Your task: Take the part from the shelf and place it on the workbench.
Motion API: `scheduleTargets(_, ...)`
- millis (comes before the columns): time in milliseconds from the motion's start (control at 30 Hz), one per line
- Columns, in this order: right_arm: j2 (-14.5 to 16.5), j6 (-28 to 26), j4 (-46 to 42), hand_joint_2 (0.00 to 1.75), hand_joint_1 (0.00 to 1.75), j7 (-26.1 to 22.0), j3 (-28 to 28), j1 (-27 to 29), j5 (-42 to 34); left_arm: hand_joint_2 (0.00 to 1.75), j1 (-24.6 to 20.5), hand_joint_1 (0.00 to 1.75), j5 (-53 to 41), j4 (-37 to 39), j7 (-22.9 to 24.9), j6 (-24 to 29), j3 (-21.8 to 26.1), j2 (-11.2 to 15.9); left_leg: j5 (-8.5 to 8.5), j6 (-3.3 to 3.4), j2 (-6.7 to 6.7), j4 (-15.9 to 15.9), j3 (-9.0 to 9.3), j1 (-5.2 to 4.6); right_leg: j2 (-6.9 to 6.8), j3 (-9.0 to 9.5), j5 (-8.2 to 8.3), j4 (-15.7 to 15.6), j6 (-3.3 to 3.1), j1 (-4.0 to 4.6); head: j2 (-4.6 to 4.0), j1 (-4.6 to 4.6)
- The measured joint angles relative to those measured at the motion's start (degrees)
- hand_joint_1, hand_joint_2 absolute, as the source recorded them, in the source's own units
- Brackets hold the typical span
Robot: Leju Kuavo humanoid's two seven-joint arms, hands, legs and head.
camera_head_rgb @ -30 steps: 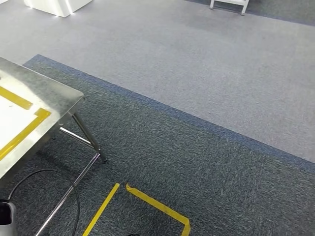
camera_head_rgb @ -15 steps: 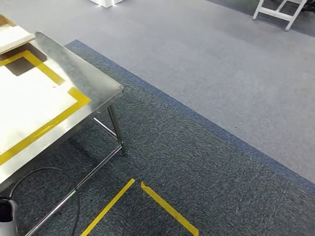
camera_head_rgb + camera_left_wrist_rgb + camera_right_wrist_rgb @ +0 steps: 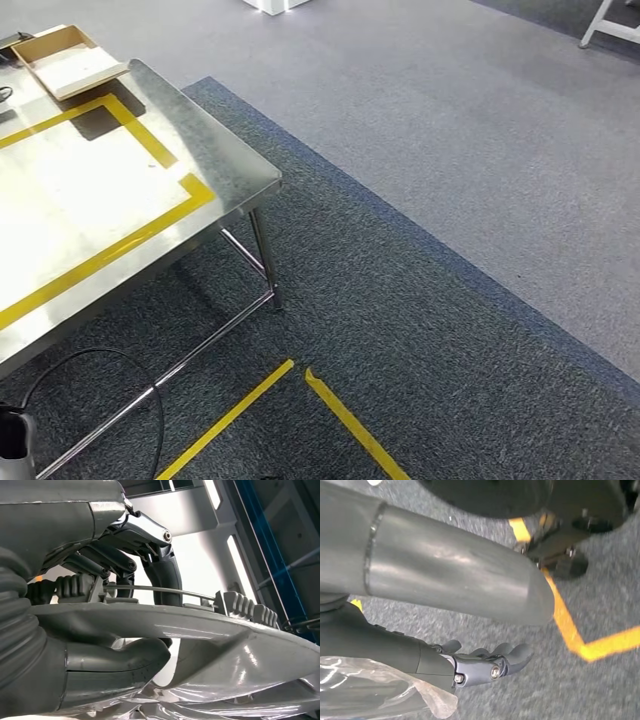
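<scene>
Dark carpet ran underfoot, and the action was all at the left hand. Its dark fingers were curled over the upper edge of the part, with the thick grey thumb tucked in beneath. That was a firm clasp on the long, glossy grey piece wrapped in clear film. The part was up in that hand, off the workbench, with ceiling lights behind it.

Over at the right hand, the dark fingers lay stretched out low above the carpet. Crinkled clear film sat just beside them. I could not tell whether they gripped anything.

Further out, the steel workbench stood to the left, marked with a yellow tape rectangle. A shallow wooden tray rested at its far corner. Yellow floor tape lay near its leg, and a black cable looped underneath.
</scene>
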Motion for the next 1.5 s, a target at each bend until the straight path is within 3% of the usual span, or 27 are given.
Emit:
scheduleTargets(67, 0.1, 0.0, 0.0, 0.0, 0.0, 0.0, 0.0, -0.1, 0.0, 1.75, 0.1, 1.75, 0.3, 0.0, 0.0, 0.0, 0.0, 0.1, 3.71, -0.26, 0.2, -6.6, 3.37, 0.34, -0.33, 0.13, -0.24, 0.2, 0.38, -0.08, 0.0, 0.0)
scheduleTargets(133, 0.1, -0.1, 0.0, 0.0, 0.0, 0.0, 0.0, -0.1, 0.1, 1.75, 0.2, 1.75, 0.5, 0.0, 0.0, 0.0, -0.1, 0.1, 5.44, -0.05, 0.43, -12.8, 6.41, 0.25, -0.49, -0.01, -0.54, 0.6, 1.03, 0.08, 0.0, -0.02)
scheduleTargets(233, 0.1, -0.1, 0.0, 0.0, 0.0, -0.1, 0.0, -0.2, 0.1, 1.75, 0.6, 1.75, 0.1, -0.2, 0.0, 0.0, -0.4, 0.1, 5.12, 1.18, 0.41, -14.2, 6.86, -0.06, -0.63, -0.22, -0.59, 0.6, 1.97, 0.17, 0.0, 0.05)
scheduleTargets(300, 0.1, -0.1, 0.0, 0.0, 0.0, -0.1, 0.0, -0.2, 0.1, 1.75, 0.8, 1.75, 0.0, -0.2, 0.0, 0.0, -0.5, 0.1, 5.22, 2.03, 0.41, -14.4, 6.96, 0.01, -0.69, -0.87, -1.55, 1.7, 2.47, 0.06, 0.0, 0.14)
scheduleTargets(333, 0.1, -0.1, 0.0, 0.0, 0.0, -0.1, 0.0, -0.2, 0.1, 1.75, 0.8, 1.75, -0.1, -0.2, 0.0, 0.0, -0.5, 0.1, 5.28, 2.43, 0.43, -14.6, 7.02, 0.06, -0.69, -1.94, -2.86, 3.9, 2.63, 0.04, 0.0, 0.26)
scheduleTargets(400, 0.1, -0.1, 0.0, 0.0, 0.0, -0.1, 0.0, -0.2, 0.1, 1.75, 0.9, 1.75, -0.1, -0.3, 0.0, 0.0, -0.6, 0.1, 5.24, 2.92, 0.45, -14.6, 7.0, -0.06, -0.69, -5.61, -6.4, 11.3, 2.76, 0.03, 0.0, 0.52)
scheduleTargets(467, 0.2, 0.0, 0.0, 0.0, 0.0, -0.1, 0.0, -0.1, 0.1, 1.75, 1.0, 1.75, -0.2, -0.3, 0.0, 0.0, -0.7, 0.1, 5.19, 3.07, 0.43, -14.6, 7.01, -0.29, -0.68, -8.66, -7.96, 17.1, 2.71, 0.05, 0.0, 0.58)
scheduleTargets(500, 0.2, 0.0, 0.0, 0.0, 0.0, -0.1, 0.0, -0.1, 0.1, 1.75, 1.0, 1.75, -0.3, -0.3, 0.0, 0.0, -0.8, 0.1, 5.16, 3.1, 0.39, -14.6, 7.06, -0.4, -0.68, -8.81, -7.15, 17.1, 2.58, 0.08, 0.0, 0.59)
scheduleTargets(533, 0.2, 0.1, 0.0, 0.0, 0.0, -0.1, 0.0, -0.1, 0.1, 1.75, 1.0, 1.75, -0.3, -0.3, 0.0, 0.0, -0.8, 0.1, 5.13, 3.11, 0.35, -14.6, 7.15, -0.48, -0.68, -7.83, -5.39, 14.8, 2.34, 0.12, 0.0, 0.58)
scheduleTargets(567, 0.2, 0.2, 0.0, 0.0, 0.0, -0.2, -0.1, -0.1, 0.1, 1.75, 1.1, 1.75, -0.4, -0.3, 0.0, 0.0, -0.9, 0.1, 5.08, 3.07, 0.3, -14.5, 7.25, -0.52, -0.66, -6.02, -3.19, 10.9, 2.01, 0.19, 0.0, 0.6)
scheduleTargets(633, 0.1, 0.3, 0.0, 0.0, 0.0, -0.3, -0.1, -0.2, 0.1, 1.75, 1.0, 1.75, -0.5, -0.3, 0.0, 0.0, -0.9, 0.1, 4.92, 2.77, 0.25, -14.5, 7.27, -0.72, -0.63, -2.43, -0.65, 3.7, 1.5, 0.44, 0.0, 0.57)
scheduleTargets(667, 0.1, 0.3, 0.0, 0.0, 0.0, -0.4, -0.1, -0.2, 0.1, 1.75, 1.0, 1.75, -0.5, -0.4, 0.0, 0.0, -0.8, 0.1, 4.9, 2.54, 0.25, -14.4, 7.2, -0.76, -0.59, -1.44, -0.35, 1.9, 1.38, 0.56, 0.0, 0.56)
scheduleTargets(800, 0.1, 0.4, 0.0, 0.0, 0.0, -0.5, -0.1, 0.1, 0.1, 1.75, 1.3, 1.75, -0.5, -0.6, 0.0, 0.0, -0.8, 0.1, 4.39, 1.42, 0.29, -13.8, 7.02, -0.56, -0.62, -0.64, -0.29, 0.7, 0.81, 0.5, 0.0, 0.45)
scheduleTargets(867, 0.1, 0.4, 0.0, 0.0, 0.0, -0.6, -0.1, 0.0, 0.1, 1.75, 1.4, 1.75, -0.6, -0.6, 0.0, 0.0, -0.8, 0.2, 1.89, 0.88, 0.36, -9.6, 5.28, -0.45, -0.75, -0.23, -0.22, 0.3, 0.29, 0.25, 0.0, 0.26)
scheduleTargets(933, 0.1, 0.4, 0.0, 0.0, 0.0, -0.8, -0.1, 0.0, 0.1, 1.75, 1.6, 1.75, -0.6, -0.7, 0.0, 0.0, -0.8, 0.2, -1.3, 0.5, 0.39, -2.4, 1.95, -0.39, -0.81, 0.01, -0.44, 0.3, -0.03, 0.27, 0.0, 0.17)
scheduleTargets(967, 0.1, 0.5, 0.0, 0.0, 0.0, -0.9, -0.1, 0.0, 0.1, 1.75, 1.8, 1.75, -0.6, -0.7, 0.0, 0.0, -0.8, 0.2, -1.88, 0.37, 0.39, 0.1, 0.71, -0.34, -0.82, 0.15, -0.56, 0.3, -0.09, 0.27, 0.0, 0.18)
scheduleTargets(1000, 0.1, 0.5, 0.0, 0.0, 0.0, -0.9, -0.1, 0.0, 0.2, 1.75, 2.0, 1.75, -0.6, -0.7, 0.0, 0.0, -0.8, 0.2, -1.36, 0.28, 0.39, 0.8, 0.26, -0.29, -0.81, 0.33, -0.71, 0.3, -0.09, 0.26, 0.0, 0.18)
scheduleTargets(1033, 0.1, 0.5, 0.0, 0.0, 0.0, -0.9, -0.1, 0.1, 0.2, 1.75, 2.1, 1.75, -0.6, -0.7, 0.0, 0.0, -0.8, 0.2, 0.28, 0.23, 0.41, -0.7, 0.85, -0.21, -0.78, 0.58, -0.89, 0.4, -0.01, 0.24, 0.0, 0.17)
scheduleTargets(1100, 0.1, 0.6, 0.0, 0.0, 0.0, -1.0, -0.1, 0.1, 0.3, 1.75, 2.2, 1.75, -0.6, -0.7, 0.0, 0.0, -0.8, 0.2, 4.37, 0.28, 0.54, -7.6, 3.93, -0.1, -0.74, 1.09, -1.37, 0.5, 0.37, 0.26, 0.0, 0.19)
scheduleTargets(1133, 0.1, 0.6, 0.0, 0.0, 0.0, -1.0, -0.2, 0.1, 0.3, 1.75, 2.2, 1.75, -0.7, -0.7, 0.0, 0.0, -0.9, 0.2, 5.42, 0.45, 0.58, -10.9, 5.37, -0.14, -0.7, 1.18, -1.64, 0.6, 0.66, 0.35, 0.0, 0.17)
scheduleTargets(1167, 0.1, 0.6, 0.0, 0.0, 0.0, -1.1, -0.2, 0.1, 0.4, 1.75, 2.2, 1.75, -0.7, -0.7, 0.0, 0.0, -0.9, 0.2, 5.71, 0.69, 0.61, -12.8, 6.17, -0.23, -0.7, 1.13, -1.8, 0.8, 0.95, 0.45, 0.0, 0.22)
scheduleTargets(1267, 0.1, 0.6, 0.0, 0.0, 0.0, -1.1, -0.2, -0.1, 0.4, 1.75, 2.4, 1.75, -0.7, -0.9, 0.0, 0.1, -0.8, 0.2, 5.15, 1.78, 0.52, -13.9, 6.45, -0.4, -0.8, 0.9, -2.08, 0.7, 1.88, 0.5, 0.0, 0.34)
scheduleTargets(1333, 0.1, 0.6, 0.0, 0.0, 0.0, -1.1, -0.2, -0.1, 0.4, 1.75, 2.4, 1.75, -0.7, -1.0, 0.0, 0.1, -0.8, 0.2, 5.07, 2.56, 0.52, -14.2, 6.82, -0.22, -0.81, -0.06, -3.37, 2.7, 2.4, 0.44, 0.0, 0.57)
scheduleTargets(1433, 0.1, 0.6, 0.0, 0.0, 0.0, -1.1, -0.2, -0.1, 0.4, 1.75, 2.4, 1.75, -0.7, -1.1, 0.0, 0.1, -0.8, 0.2, 4.74, 3.33, 0.56, -14.3, 7.11, -0.25, -0.79, -5.94, -7.57, 13.4, 2.82, 0.37, 0.0, 0.91)
scheduleTargets(1467, 0.1, 0.6, 0.0, 0.0, 0.0, -1.1, -0.2, 0.0, 0.4, 1.75, 2.4, 1.75, -0.7, -1.1, 0.0, 0.1, -0.8, 0.1, 4.61, 3.45, 0.52, -14.3, 7.2, -0.32, -0.78, -7.94, -8.13, 16.5, 2.87, 0.35, 0.0, 0.91)
scheduleTargets(1500, 0.2, 0.6, 0.0, 0.0, 0.0, -1.2, -0.2, 0.1, 0.5, 1.75, 2.4, 1.75, -0.7, -1.1, 0.0, 0.1, -0.8, 0.1, 4.45, 3.53, 0.45, -14.3, 7.36, -0.39, -0.78, -9.09, -7.61, 17.7, 2.85, 0.35, 0.0, 0.92)
